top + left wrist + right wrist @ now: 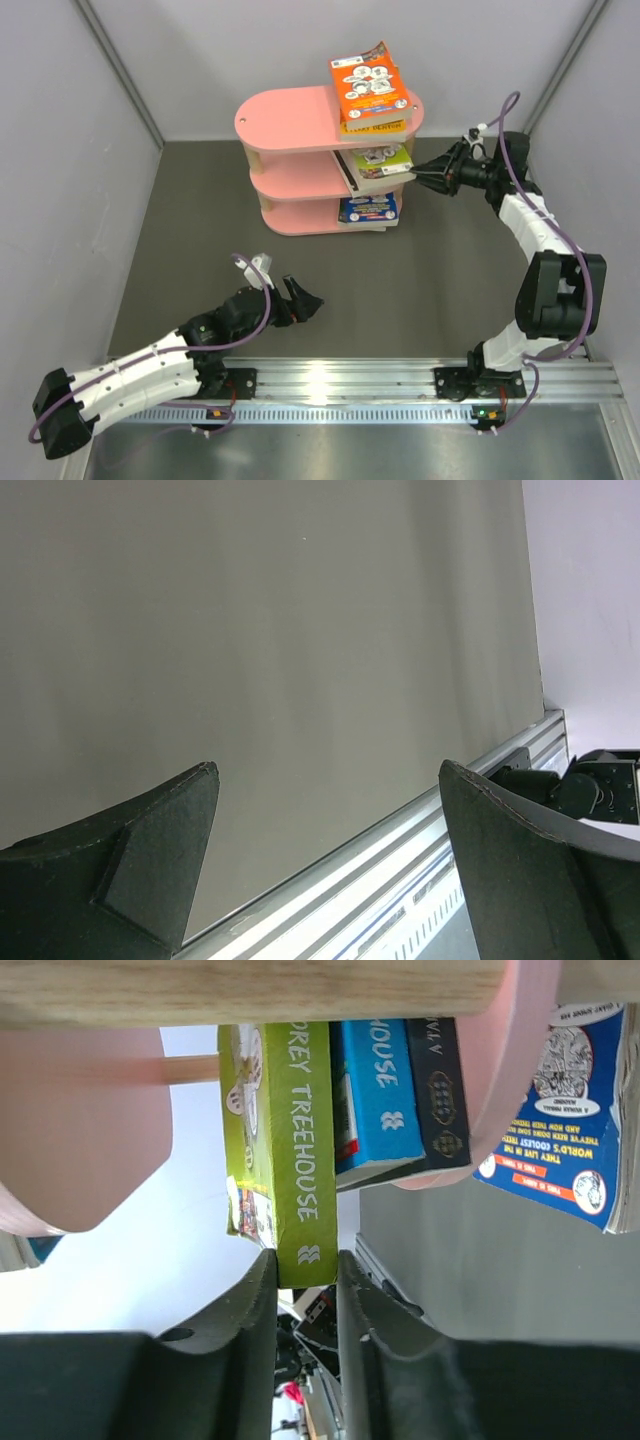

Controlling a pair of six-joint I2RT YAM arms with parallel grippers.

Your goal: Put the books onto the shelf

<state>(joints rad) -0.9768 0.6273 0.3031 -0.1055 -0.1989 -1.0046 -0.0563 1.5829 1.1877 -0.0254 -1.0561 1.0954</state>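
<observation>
- Right gripper (308, 1260): its two fingers are clamped on the end of one lime book (300, 1140), which lies on the middle tier of the shelf (290, 118).
- Left gripper (300, 302): spread wide, holding nothing, low over the table (400, 290), well apart from the shelf.
- One pink shelf, three tiers.
- Top tier: two books, an orange book (372, 85) lying on a yellow-spined book (375, 127).
- Middle tier: three stacked, the lime book, a blue book (378, 1090) and a navy book (440, 1080).
- Bottom tier: one blue-covered book (368, 208) shows; any beneath it cannot be counted.

Even bright light; soft shadows; glare on aluminium rail (330, 385).
</observation>
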